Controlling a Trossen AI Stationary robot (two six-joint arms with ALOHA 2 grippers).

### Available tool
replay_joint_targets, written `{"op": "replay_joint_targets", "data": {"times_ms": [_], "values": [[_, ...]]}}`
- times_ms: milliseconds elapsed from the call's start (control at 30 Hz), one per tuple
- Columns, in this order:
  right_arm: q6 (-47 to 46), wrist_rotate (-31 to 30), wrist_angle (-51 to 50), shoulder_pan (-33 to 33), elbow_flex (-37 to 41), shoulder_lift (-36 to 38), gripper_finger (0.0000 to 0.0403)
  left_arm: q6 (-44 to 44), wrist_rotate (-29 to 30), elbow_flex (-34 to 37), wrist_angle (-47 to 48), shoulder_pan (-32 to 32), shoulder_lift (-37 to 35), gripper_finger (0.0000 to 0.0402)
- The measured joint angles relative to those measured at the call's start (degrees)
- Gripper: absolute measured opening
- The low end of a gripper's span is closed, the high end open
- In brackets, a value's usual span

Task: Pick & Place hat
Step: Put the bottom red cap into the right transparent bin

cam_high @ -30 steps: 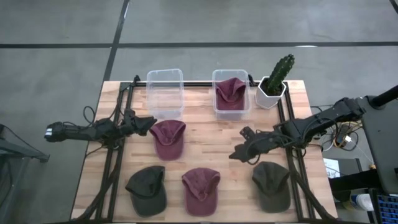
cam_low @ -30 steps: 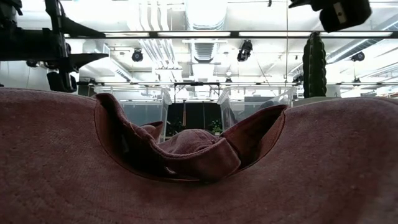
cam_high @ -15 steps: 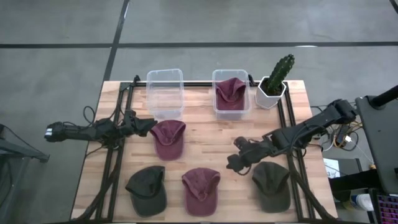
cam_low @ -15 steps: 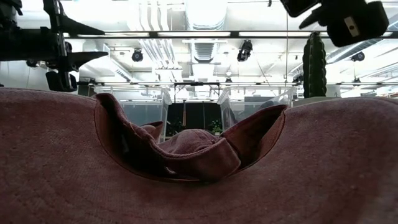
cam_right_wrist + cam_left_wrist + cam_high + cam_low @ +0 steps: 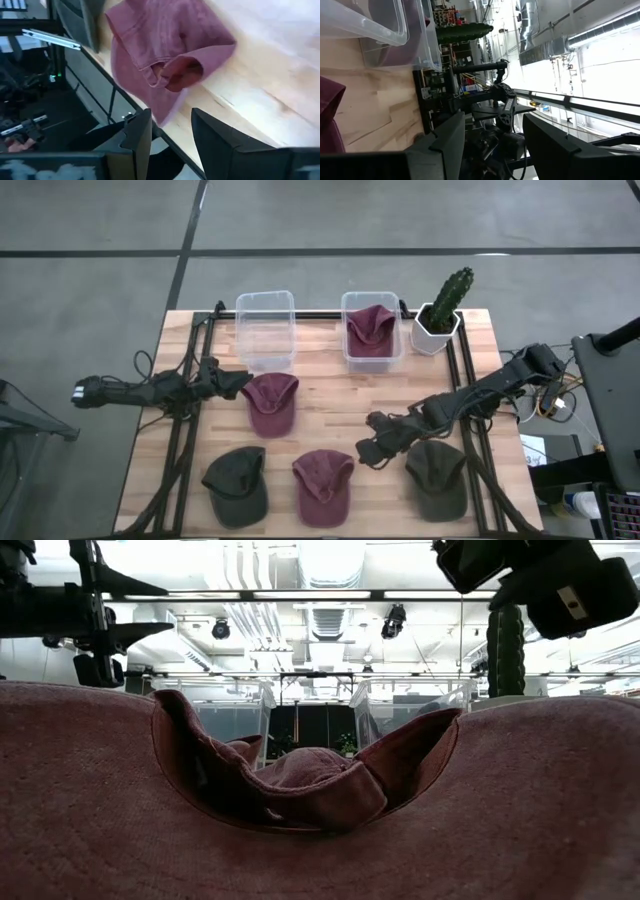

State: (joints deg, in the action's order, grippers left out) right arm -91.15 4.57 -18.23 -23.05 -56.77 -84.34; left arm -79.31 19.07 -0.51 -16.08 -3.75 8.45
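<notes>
Several caps lie crown-up on the wooden table. One maroon cap [image 5: 270, 402] lies mid-table, and another maroon cap [image 5: 323, 485] sits at the near edge, filling the low view [image 5: 320, 790]. Two dark green caps [image 5: 235, 483] [image 5: 437, 476] flank it. A third maroon cap [image 5: 370, 330] sits in the right bin. My right gripper [image 5: 368, 452] is open and hovers just right of the near maroon cap, which its wrist view shows ahead [image 5: 165, 60]. My left gripper [image 5: 234, 383] is open beside the mid-table cap's left side, touching nothing.
An empty clear bin [image 5: 265, 330] stands at the far edge next to the bin with the cap. A potted cactus [image 5: 445, 310] stands at the far right. Black rails [image 5: 185, 430] run along both table sides. Bare wood lies between the caps.
My right gripper has moved toward the table's left and near edges, closing in on the near maroon cap, and has stayed open. The caps have not moved.
</notes>
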Motion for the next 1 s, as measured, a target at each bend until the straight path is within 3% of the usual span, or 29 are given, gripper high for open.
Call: {"op": "replay_joint_targets", "data": {"times_ms": [333,1000], "values": [[-0.3,0.7,10.2,-0.4,0.0,-5.1,0.0128,0.0,0.0,0.0,0.2,0.0,0.0,0.0193],[-1.0,0.4,10.5,-1.1,0.0,-5.3,0.0118,-0.1,-0.2,0.0,0.3,0.0,0.0,0.0193]]}}
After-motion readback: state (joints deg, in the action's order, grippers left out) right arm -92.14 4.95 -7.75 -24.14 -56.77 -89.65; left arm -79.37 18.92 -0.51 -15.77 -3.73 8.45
